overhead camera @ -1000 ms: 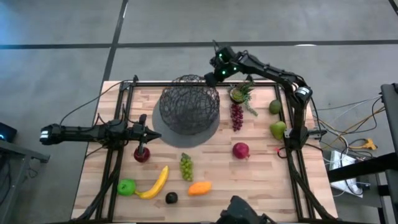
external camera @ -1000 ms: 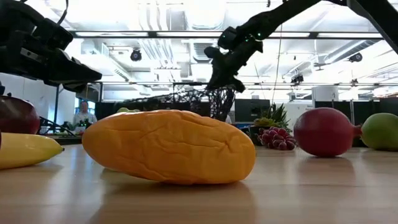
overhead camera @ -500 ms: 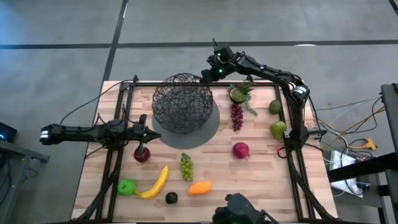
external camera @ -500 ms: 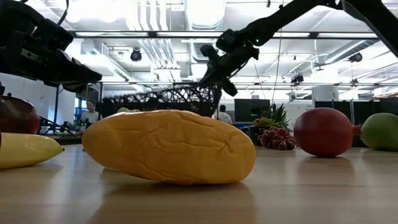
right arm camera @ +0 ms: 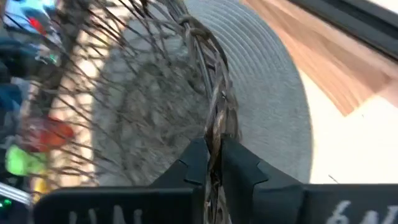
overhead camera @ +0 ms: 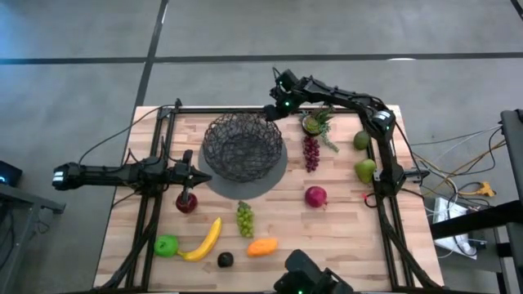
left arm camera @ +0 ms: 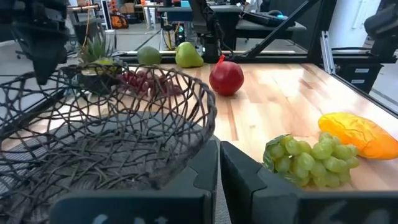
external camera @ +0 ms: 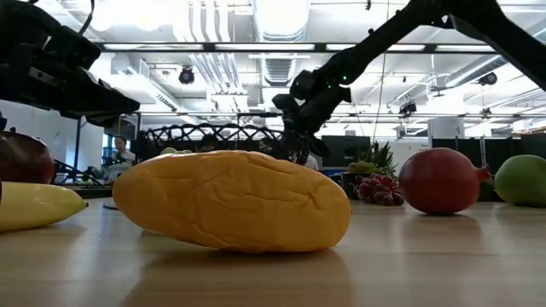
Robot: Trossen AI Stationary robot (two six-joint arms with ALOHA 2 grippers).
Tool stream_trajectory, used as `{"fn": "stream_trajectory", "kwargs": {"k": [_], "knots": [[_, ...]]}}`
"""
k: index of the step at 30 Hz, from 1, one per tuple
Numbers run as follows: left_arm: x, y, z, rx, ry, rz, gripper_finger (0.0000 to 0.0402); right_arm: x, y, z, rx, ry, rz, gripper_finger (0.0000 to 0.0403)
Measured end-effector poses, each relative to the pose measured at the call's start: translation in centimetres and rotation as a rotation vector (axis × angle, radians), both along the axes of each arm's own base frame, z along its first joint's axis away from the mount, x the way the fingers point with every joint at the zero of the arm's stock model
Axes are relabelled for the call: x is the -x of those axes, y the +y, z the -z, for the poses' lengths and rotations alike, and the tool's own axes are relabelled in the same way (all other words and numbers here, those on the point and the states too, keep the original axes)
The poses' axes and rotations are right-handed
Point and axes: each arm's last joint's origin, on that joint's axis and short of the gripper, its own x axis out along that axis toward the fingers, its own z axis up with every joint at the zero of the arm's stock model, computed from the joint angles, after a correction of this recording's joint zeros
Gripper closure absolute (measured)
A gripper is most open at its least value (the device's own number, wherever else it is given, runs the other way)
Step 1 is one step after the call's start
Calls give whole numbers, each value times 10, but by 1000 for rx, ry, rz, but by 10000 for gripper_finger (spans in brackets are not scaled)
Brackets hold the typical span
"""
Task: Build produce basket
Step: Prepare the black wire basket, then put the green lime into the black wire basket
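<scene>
My right arm is stretched across the far side of the tabletop, elbow bent near the right edge, forearm angled toward centre. Right gripper [overhead camera: 272, 112] is tipped down with its fingers [right arm camera: 239, 169] pinched on the basket [overhead camera: 242, 147] rim. Left arm lies low and straight in from the left edge, left gripper [overhead camera: 194, 175] closed on nothing, fingers [left arm camera: 245, 180] pressed together.

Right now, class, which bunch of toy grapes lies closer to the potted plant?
The purple grape bunch, right beside the small green potted plant; the green bunch lies farther off.
</scene>
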Motion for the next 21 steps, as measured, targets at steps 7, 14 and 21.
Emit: {"fn": "stream_trajectory", "kwargs": {"k": [7,14,21], "knots": [[0,0,0,0,-1,0,400,13,4,-15,56,37,-48,286],[0,0,0,0,-2,0,400,50,35,-84,327,237,5,256],[0,0,0,0,-2,0,400,93,102,-120,376,282,-22,279]]}}
